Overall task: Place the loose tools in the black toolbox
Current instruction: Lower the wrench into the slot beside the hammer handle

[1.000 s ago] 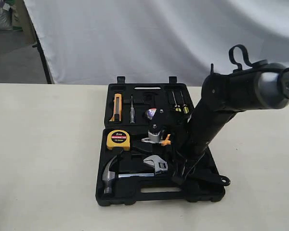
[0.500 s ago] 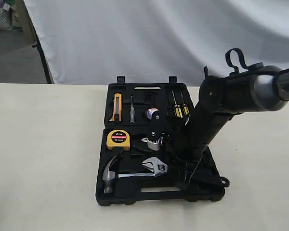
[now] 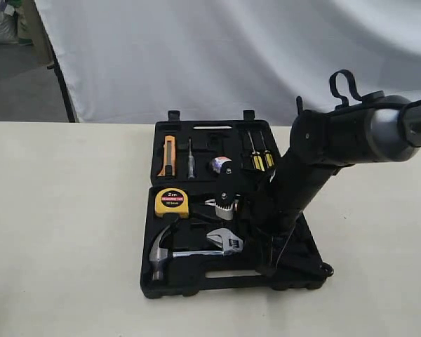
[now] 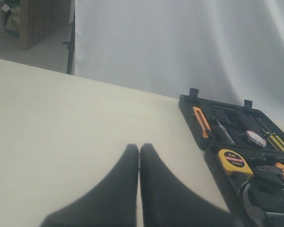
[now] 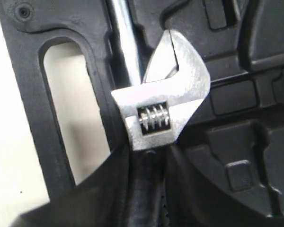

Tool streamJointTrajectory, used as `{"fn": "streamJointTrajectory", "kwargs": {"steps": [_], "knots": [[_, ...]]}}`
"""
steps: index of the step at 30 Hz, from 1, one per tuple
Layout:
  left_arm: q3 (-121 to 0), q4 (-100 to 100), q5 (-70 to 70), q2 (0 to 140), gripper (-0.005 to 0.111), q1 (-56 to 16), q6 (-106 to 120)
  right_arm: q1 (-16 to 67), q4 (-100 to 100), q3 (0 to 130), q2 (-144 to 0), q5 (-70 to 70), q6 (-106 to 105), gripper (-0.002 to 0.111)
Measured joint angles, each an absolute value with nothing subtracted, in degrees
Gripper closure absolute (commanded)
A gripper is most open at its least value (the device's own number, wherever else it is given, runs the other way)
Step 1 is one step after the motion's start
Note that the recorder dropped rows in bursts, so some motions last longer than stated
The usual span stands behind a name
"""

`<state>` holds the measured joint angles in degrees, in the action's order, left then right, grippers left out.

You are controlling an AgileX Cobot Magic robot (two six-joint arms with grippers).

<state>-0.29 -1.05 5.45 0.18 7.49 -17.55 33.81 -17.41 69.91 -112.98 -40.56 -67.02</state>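
Observation:
The black toolbox (image 3: 196, 285) lies open on the table, with tools in its recesses. An adjustable wrench (image 3: 226, 242) rests in the near half, its silver head beside the hammer shaft. In the right wrist view the wrench head (image 5: 163, 106) sits just past my right gripper (image 5: 149, 153), and the two fingers press on either side of its black handle. My right arm (image 3: 302, 175) leans over the box and hides the handle from outside. My left gripper (image 4: 139, 147) is shut and holds nothing, hovering over bare table beside the toolbox (image 4: 213, 156).
In the box are a hammer (image 3: 158, 253), a yellow tape measure (image 3: 171, 203), an orange utility knife (image 3: 169, 156), a slim tester screwdriver (image 3: 190, 165), two yellow-handled screwdrivers (image 3: 258, 160), a tape roll (image 3: 220, 166) and pliers (image 3: 221, 205). A white cloth hangs behind the table.
My right gripper has dropped lower and closed in on the wrench handle. The arm now hides the pliers' orange grip. The toolbox has shifted slightly.

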Motion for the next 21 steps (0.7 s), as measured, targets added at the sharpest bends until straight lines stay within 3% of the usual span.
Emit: {"fn": "streamJointTrajectory", "kwargs": {"steps": [21], "knots": [[-0.29,-1.05,5.45,0.18,0.106,7.49,-17.55,37.36,-15.74,70.23,-111.72,-38.88,-68.00,0.108]]}}
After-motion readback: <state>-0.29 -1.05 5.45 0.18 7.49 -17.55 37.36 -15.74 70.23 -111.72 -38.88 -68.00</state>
